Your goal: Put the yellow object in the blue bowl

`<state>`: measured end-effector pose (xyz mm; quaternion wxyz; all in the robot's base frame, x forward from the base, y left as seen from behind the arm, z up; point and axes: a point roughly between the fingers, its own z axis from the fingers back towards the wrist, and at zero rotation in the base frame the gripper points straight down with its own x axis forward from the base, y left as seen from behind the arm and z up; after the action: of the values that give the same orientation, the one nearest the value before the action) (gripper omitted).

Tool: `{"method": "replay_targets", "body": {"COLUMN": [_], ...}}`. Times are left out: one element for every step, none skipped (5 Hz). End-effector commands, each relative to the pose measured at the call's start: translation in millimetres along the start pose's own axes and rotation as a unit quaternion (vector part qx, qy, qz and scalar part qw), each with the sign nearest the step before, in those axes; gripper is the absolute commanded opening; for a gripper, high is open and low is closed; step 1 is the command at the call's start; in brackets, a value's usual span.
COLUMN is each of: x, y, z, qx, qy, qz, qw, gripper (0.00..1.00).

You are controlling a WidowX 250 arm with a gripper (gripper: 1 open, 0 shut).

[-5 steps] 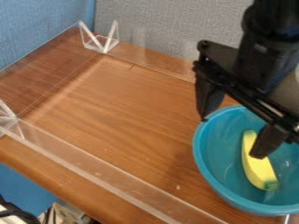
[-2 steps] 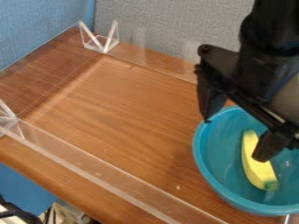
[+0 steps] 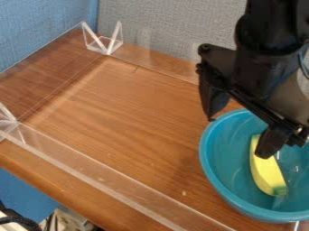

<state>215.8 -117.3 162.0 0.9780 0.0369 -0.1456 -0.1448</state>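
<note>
A: One thing has changed in the last second: the tool (image 3: 248, 108) has tilted a little and now shows slightly more to the left over the blue bowl (image 3: 223, 149), its fingers spread wide with nothing between them.

B: And the yellow object (image 3: 269, 169)?

A: Below the tool and a touch to its right, lying on the inner floor of the bowl near the middle. It sits where it sat a second ago, so it has not shifted while the tool swung.

B: So the placing looks done?

A: I judge so. The toy rests inside the rim, free of the fingers; what remains is probably just clearing the arm away.

B: Anything else in that bowl?

A: Nothing I can see, only the yellow piece. Part of the bowl's right side is cut off by the frame edge.

B: Other containers?

A: None. To the tool's left the wooden tabletop (image 3: 108, 104) is ringed by a low clear plastic wall (image 3: 103, 41).
</note>
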Motion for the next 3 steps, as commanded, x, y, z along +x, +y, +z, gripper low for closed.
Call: {"method": "replay_targets", "body": {"x": [-2.9, -6.3, -3.8], "y": [11.2, 11.4, 8.3], "z": [18.6, 16.8, 18.4], "qx": [0.005, 0.007, 0.014], "qy": [-0.022, -0.020, -0.013], "qz": [0.005, 0.003, 0.019], "qw": [0.9997, 0.9998, 0.9996], "gripper": [1.00, 1.00, 1.00]}}
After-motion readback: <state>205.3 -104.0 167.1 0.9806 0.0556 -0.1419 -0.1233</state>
